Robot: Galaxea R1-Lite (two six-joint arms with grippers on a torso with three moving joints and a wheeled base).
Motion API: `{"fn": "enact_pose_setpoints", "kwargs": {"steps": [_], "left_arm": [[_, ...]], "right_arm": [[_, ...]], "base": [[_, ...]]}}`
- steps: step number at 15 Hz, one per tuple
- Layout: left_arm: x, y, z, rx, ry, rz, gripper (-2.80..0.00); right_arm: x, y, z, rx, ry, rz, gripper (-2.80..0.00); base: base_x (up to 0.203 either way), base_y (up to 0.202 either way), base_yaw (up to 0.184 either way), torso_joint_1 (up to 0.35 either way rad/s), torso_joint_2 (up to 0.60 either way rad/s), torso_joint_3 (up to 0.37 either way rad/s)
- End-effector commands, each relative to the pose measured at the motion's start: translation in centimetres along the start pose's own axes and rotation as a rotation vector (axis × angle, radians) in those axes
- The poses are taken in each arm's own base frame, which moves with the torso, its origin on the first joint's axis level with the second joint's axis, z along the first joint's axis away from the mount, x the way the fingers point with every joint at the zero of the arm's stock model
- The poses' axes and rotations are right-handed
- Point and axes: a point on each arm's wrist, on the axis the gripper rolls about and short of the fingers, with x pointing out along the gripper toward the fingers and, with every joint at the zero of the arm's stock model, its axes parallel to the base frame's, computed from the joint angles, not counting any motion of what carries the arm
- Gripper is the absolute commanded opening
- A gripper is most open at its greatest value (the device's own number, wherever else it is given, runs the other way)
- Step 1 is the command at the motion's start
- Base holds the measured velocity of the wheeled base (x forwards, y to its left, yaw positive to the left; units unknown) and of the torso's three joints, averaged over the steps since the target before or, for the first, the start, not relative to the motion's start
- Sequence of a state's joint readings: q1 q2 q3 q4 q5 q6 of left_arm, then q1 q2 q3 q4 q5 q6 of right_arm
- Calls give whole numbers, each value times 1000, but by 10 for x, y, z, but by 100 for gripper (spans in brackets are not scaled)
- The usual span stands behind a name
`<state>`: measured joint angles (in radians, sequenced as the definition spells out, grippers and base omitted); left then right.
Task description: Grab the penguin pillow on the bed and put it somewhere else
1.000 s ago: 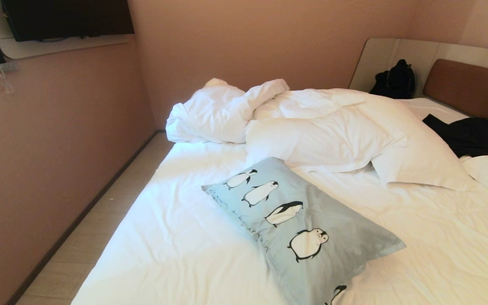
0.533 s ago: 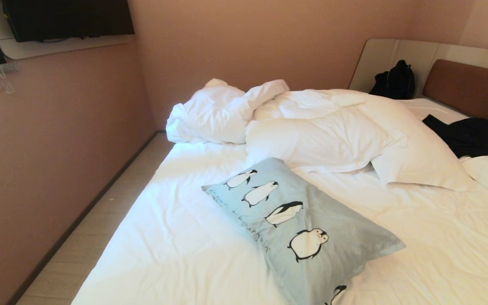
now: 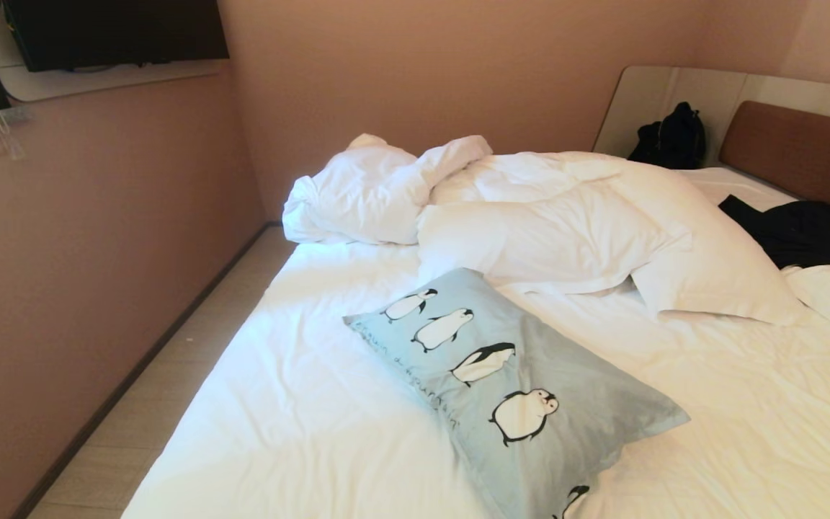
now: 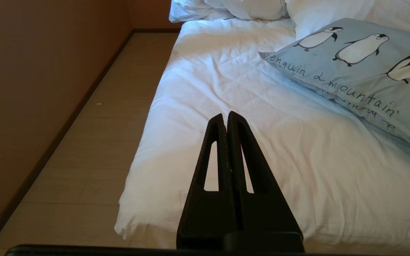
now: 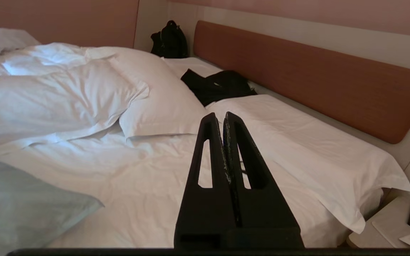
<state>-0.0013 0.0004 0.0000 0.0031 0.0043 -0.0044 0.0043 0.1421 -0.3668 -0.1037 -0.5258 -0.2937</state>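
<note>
The penguin pillow [image 3: 523,393] lies flat on the bed [image 3: 300,404], at about five o'clock from the rumpled white duvet [image 3: 530,216]. The left gripper [image 4: 225,115] and right gripper [image 5: 222,117] both hover with fingers pressed together, holding nothing. A dark garment [image 3: 800,231], perhaps a jacket, lies near the headboard [image 3: 797,155].

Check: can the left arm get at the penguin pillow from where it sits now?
Probably yes. The left gripper hangs over bare sheet at the bed's near edge, and the penguin pillow lies flat just beyond with nothing between them. Its fingers are shut, so they would have to open first.
</note>
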Motion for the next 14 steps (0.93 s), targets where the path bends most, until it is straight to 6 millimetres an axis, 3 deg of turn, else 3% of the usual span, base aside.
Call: {"fn": "enact_pose_setpoints", "kwargs": {"steps": [1, 5, 14], "left_arm": [[0, 0, 0, 0, 1, 0, -280], [0, 0, 0, 0, 1, 0, -280], [0, 0, 0, 0, 1, 0, -280]], "right_arm": [[-5, 0, -8, -1, -7, 45, -280], [-15, 2, -23, -4, 4, 161, -280], [-24, 12, -44, 229, 134, 555, -280]], "base": [[0, 0, 0, 0, 0, 0], [0, 0, 0, 0, 0, 0], [0, 0, 0, 0, 0, 0]]}}
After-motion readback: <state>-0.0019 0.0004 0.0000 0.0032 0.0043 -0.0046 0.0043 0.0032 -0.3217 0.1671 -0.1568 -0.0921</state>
